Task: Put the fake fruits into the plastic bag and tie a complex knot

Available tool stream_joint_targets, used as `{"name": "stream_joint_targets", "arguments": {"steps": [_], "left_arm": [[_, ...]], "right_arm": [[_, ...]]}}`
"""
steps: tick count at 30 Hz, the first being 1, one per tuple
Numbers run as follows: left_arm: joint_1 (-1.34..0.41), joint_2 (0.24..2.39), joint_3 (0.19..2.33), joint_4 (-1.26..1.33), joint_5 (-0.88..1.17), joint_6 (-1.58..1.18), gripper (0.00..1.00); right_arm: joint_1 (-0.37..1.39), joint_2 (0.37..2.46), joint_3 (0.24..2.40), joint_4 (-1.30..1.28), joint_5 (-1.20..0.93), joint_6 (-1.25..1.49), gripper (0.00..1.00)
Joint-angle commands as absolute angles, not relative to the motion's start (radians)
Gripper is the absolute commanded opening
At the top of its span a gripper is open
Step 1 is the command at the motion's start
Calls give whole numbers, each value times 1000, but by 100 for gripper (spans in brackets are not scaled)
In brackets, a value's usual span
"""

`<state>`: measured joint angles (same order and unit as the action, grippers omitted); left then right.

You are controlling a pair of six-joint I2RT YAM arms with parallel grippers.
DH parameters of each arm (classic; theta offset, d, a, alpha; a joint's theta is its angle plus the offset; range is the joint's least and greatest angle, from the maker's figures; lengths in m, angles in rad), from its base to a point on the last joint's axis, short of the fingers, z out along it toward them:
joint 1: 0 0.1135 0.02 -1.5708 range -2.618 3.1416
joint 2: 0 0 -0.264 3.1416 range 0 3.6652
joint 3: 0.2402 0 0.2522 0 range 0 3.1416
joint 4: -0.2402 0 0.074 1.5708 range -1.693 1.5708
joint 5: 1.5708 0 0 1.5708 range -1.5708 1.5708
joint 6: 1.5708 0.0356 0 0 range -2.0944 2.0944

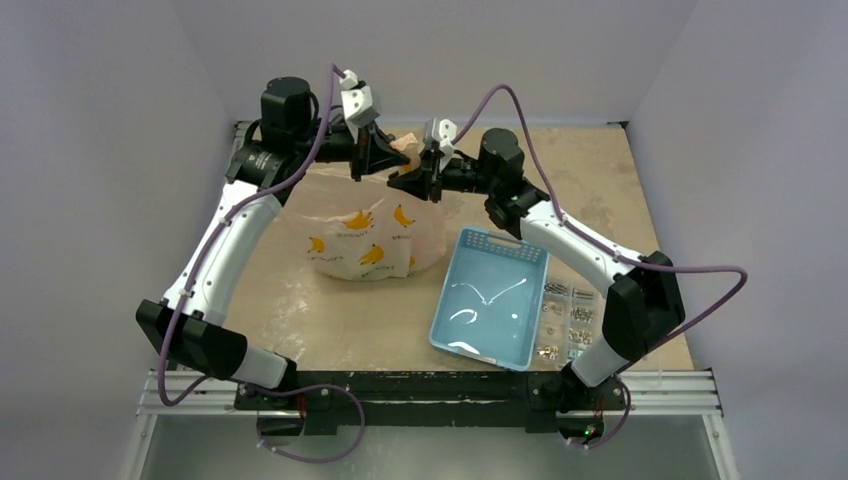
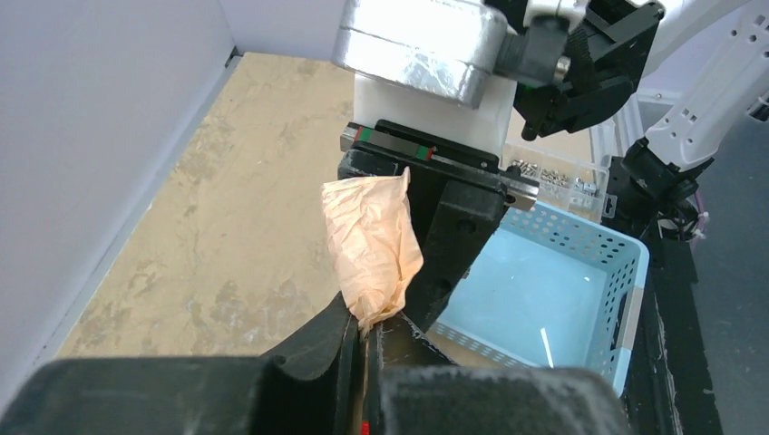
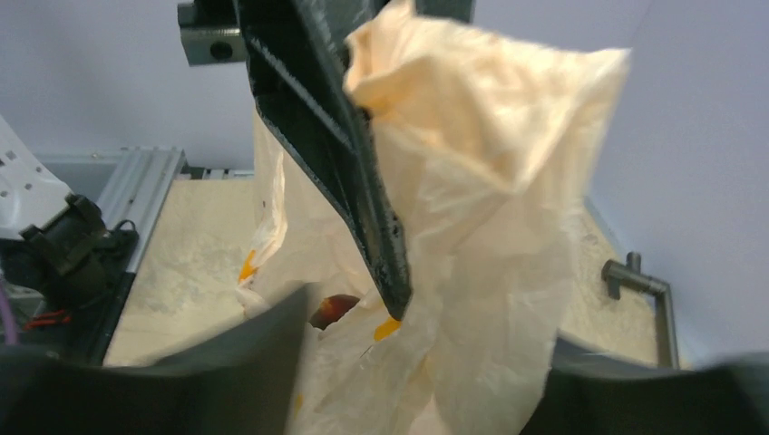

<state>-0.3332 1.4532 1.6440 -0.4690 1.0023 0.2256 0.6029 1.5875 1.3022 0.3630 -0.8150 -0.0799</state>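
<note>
The pale-orange plastic bag (image 1: 365,240) with banana prints lies on the table, its top pulled up toward the back. My left gripper (image 1: 372,165) is shut on a bunched strip of the bag (image 2: 372,245), pinched at the jaw tips (image 2: 379,328). My right gripper (image 1: 422,180) is nearly shut, its fingers closing on the raised bag (image 3: 472,227). In the right wrist view one reddish fruit (image 3: 334,308) shows through the bag's opening. The left gripper's finger (image 3: 345,154) crosses in front of the bag. The other fruits are hidden in the bag.
A light-blue perforated basket (image 1: 490,300) stands to the right of the bag, also in the left wrist view (image 2: 626,263). A clear box of small metal parts (image 1: 570,320) sits beside it. Walls close in the back and sides.
</note>
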Motion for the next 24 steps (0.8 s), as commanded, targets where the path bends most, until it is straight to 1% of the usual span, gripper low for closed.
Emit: {"name": "stream_joint_targets", "arguments": {"steps": [1, 2, 3, 4, 6, 7, 8, 10, 14, 17, 24], "left_arm": [[-300, 1439, 1693, -433, 1019, 202, 0], [-280, 1429, 1693, -466, 1019, 223, 5], [-248, 1420, 1689, -509, 1024, 258, 22], [-225, 1411, 1689, -570, 1036, 312, 46], [-202, 1399, 1691, -729, 1029, 479, 84], [-202, 1394, 1686, -796, 1011, 553, 97], [-202, 1390, 1676, -848, 1011, 616, 100], [-220, 1371, 1636, -888, 994, 690, 100], [-308, 1320, 1517, -789, 837, 783, 100], [-365, 1336, 1477, -728, 715, 802, 100], [-343, 1409, 1459, -553, 625, 712, 100]], "right_arm": [[599, 1575, 1271, 356, -798, -119, 0], [597, 1568, 1262, 341, -801, -121, 0], [595, 1562, 1251, 328, -802, -121, 0], [592, 1556, 1244, 315, -802, -120, 0], [583, 1553, 1240, 287, -806, -104, 0], [576, 1552, 1239, 274, -810, -87, 0], [567, 1555, 1239, 272, -817, -68, 0], [556, 1562, 1240, 276, -825, -29, 0], [546, 1593, 1264, 292, -851, 60, 0], [546, 1599, 1274, 296, -881, 72, 0], [542, 1570, 1263, 264, -915, 20, 0]]}}
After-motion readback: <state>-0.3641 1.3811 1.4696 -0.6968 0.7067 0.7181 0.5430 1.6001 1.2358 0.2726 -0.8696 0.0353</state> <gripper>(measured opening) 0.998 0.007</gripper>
